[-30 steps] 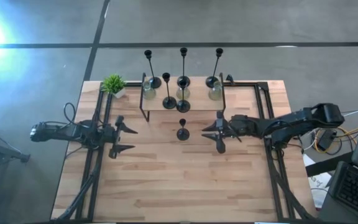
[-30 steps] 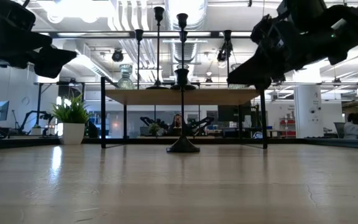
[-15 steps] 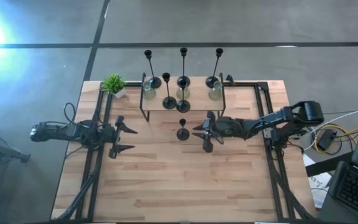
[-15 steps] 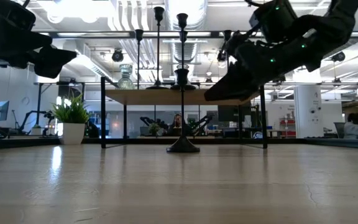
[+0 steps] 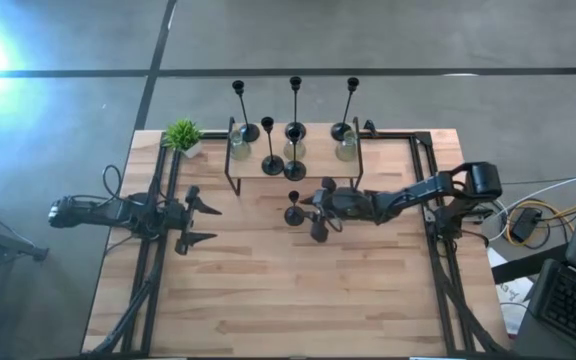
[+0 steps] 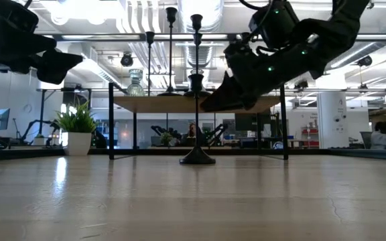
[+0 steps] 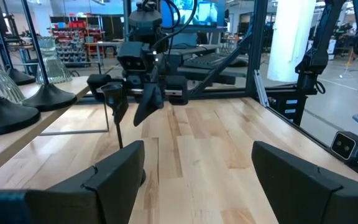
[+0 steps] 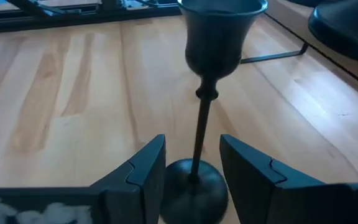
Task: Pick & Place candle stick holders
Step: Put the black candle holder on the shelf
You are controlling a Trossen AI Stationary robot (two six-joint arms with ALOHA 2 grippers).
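Observation:
A short black candle stick holder point(image 5: 294, 212) stands upright on its round base on the table, in front of a low shelf; it also shows in the low view point(image 6: 197, 120) and the left wrist view point(image 7: 114, 106). My right gripper point(image 5: 311, 214) is open. Its two fingers stand on either side of the holder's thin stem point(image 8: 199, 137), above the base, without touching it. My left gripper point(image 5: 200, 222) is open and empty over the table's left side. Several taller black holders point(image 5: 295, 100) and clear glass ones point(image 5: 345, 148) stand on the shelf.
The low wooden shelf point(image 5: 320, 158) on black legs stands at the table's far middle. A small green potted plant point(image 5: 182, 135) stands at the far left. Black frame rails point(image 5: 438, 270) run along both sides. Bare wood lies toward the near edge.
My right gripper has gone toward the table's left edge and down, up to the short holder, so that its fingers now straddle the stem. The holder has stayed in place.

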